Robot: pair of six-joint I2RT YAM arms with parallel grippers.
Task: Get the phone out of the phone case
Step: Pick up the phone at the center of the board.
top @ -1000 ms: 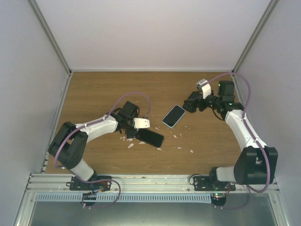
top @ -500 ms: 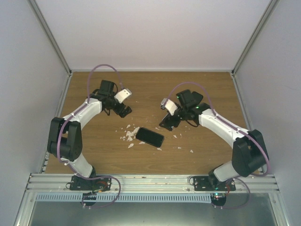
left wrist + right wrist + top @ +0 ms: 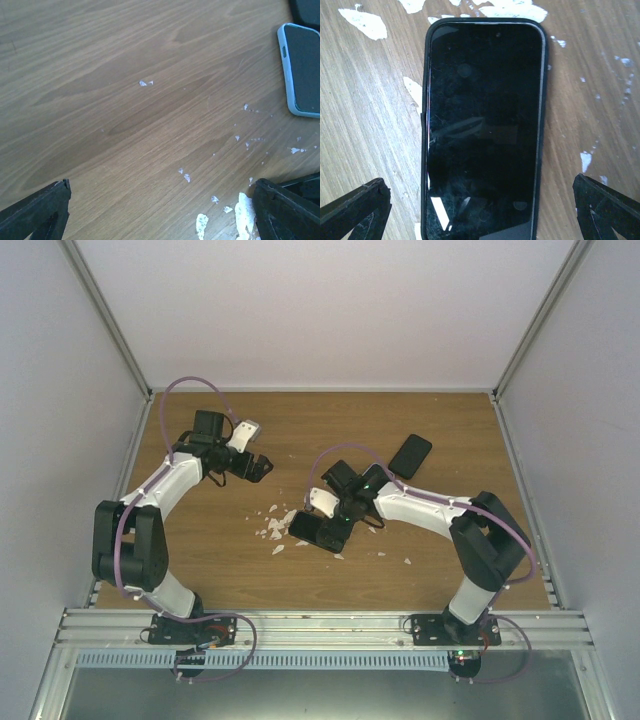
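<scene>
Right arm has swung in from far right. Right gripper now hovers over phone, jaws full wide, nothing held. Phone flat mid-table, screen up, still seated in dark case, white scraps just beside. Left arm has backed off to far left. Left gripper also wide, empty, well apart from phone. We judge approach done, grip not yet made, extraction all ahead.

soft even bright overhead light, only faint shadows on the table. top view a bit grainy. right wrist view sharp, pale glare patches on the phone screen. left wrist view slightly soft.
</scene>
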